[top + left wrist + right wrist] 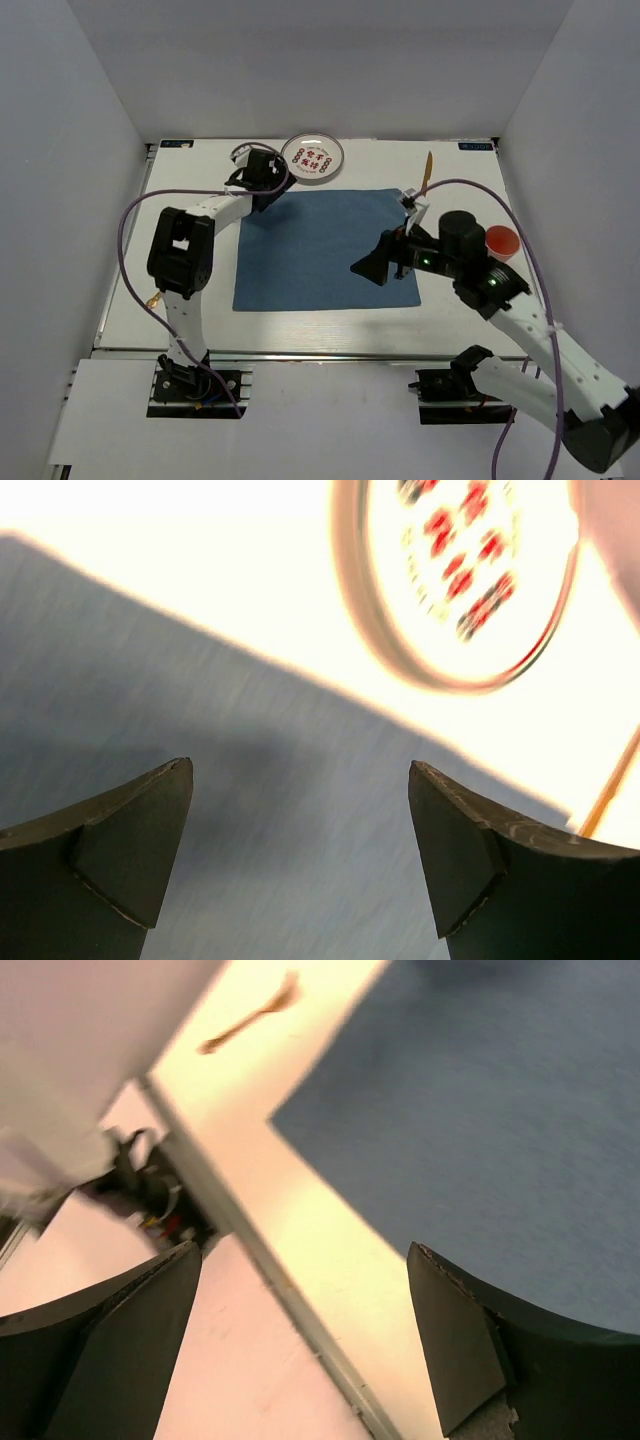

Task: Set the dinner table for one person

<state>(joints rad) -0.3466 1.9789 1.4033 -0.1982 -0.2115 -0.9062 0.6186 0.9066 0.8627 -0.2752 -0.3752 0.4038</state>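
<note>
Bounding the dinner table [330, 325] on the left, a white wall panel stands close to its silver rail. A small gold-coloured utensil [155, 298] lies on the bare strip by that edge; whether it is a fork or a spoon is hard to tell. The left gripper [300, 763] hangs over the far left corner of the blue placemat [320, 250], its jaws spread wide with nothing between them. The patterned plate [312, 160] sits just beside it, near the far rail.

The placemat lies flat in the middle of the white tabletop, with bare table on all sides. The right gripper [303, 1247] hovers above the placemat's right part, jaws wide apart and empty. A long wooden utensil [428, 170] lies beyond the mat's far right corner. A red cup [502, 241] stands right of the mat, near the right wall.
</note>
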